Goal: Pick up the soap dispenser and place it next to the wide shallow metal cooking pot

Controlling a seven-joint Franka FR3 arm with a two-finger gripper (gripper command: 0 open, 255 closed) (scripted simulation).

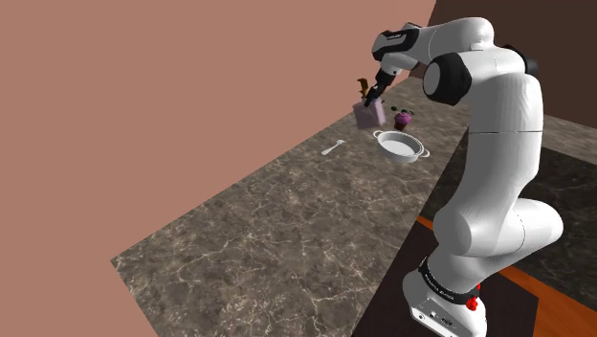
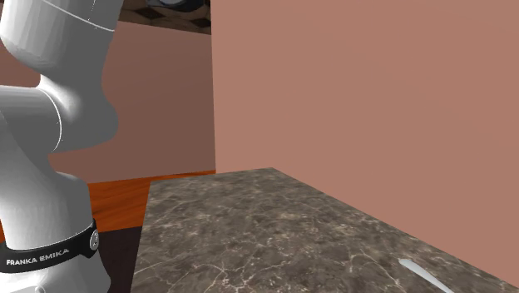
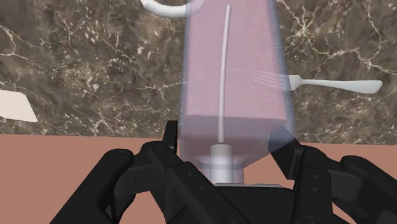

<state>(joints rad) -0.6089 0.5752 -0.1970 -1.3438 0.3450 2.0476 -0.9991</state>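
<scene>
While the gripper (image 1: 376,97) has the soap dispenser (image 1: 368,116) clasped between its fingers and up off the bench (image 1: 277,230), the job, as I see it, is a careful carry and set-down beside the pot (image 1: 399,146). The dispenser hangs in the air just to the shoulder view's left of the pot and above it, somewhat tilted. I would want it brought upright before it goes down, or it may topple when let go. A bare patch of bench close to the pot's wall looks the right target. The fork (image 1: 334,147) lies further left and a small dark purple thing (image 1: 404,118) sits behind the pot; both are best kept clear of. Lower slowly, stay off the pot's handles, and open only once the base rests flat.

Seen from the wrist, the dispenser (image 3: 232,70) is a tall boxy bottle, pinkish and see-through. A thin pale tube runs down its middle to a grey collar at the neck, where the fingers (image 3: 167,137) hold it. A dark pump head tops it in the shoulder view.
</scene>
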